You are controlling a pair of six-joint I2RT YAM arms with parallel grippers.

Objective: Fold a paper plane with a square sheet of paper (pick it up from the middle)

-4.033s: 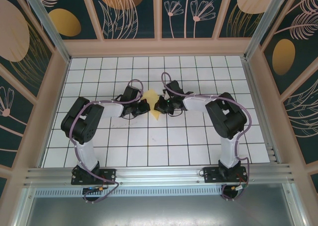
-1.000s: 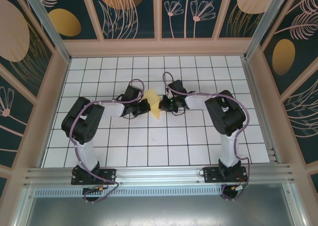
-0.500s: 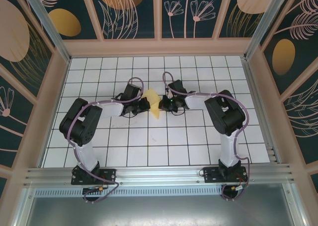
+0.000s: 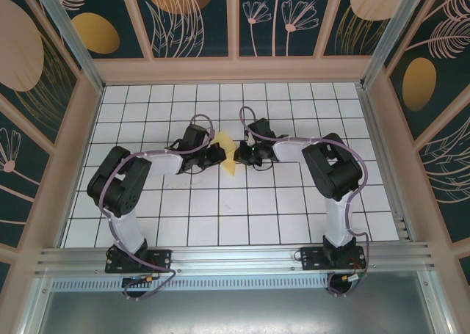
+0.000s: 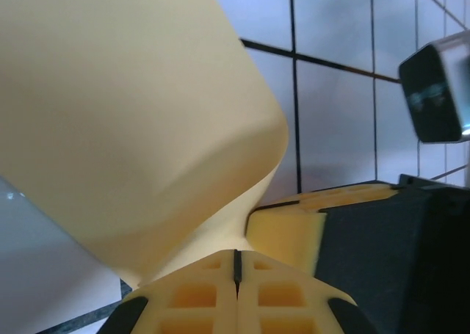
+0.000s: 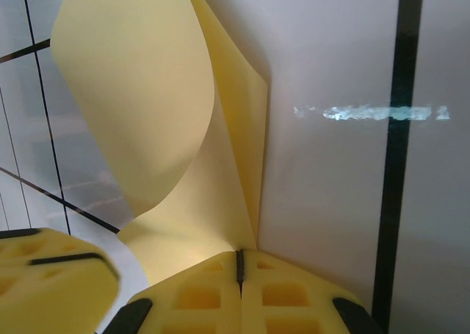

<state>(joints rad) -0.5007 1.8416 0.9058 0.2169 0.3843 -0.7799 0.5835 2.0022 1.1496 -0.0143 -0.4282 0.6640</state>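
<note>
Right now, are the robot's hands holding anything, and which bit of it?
Yes, the yellow paper. The left gripper pinches its left side and the right gripper its right side; the sheet curls between them.

No text, label, brand, number or sign can be read anywhere.

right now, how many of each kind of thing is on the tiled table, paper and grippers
pale yellow paper sheet: 1
grippers: 2 (left gripper, right gripper, each shut on the sheet)
total: 3
</note>
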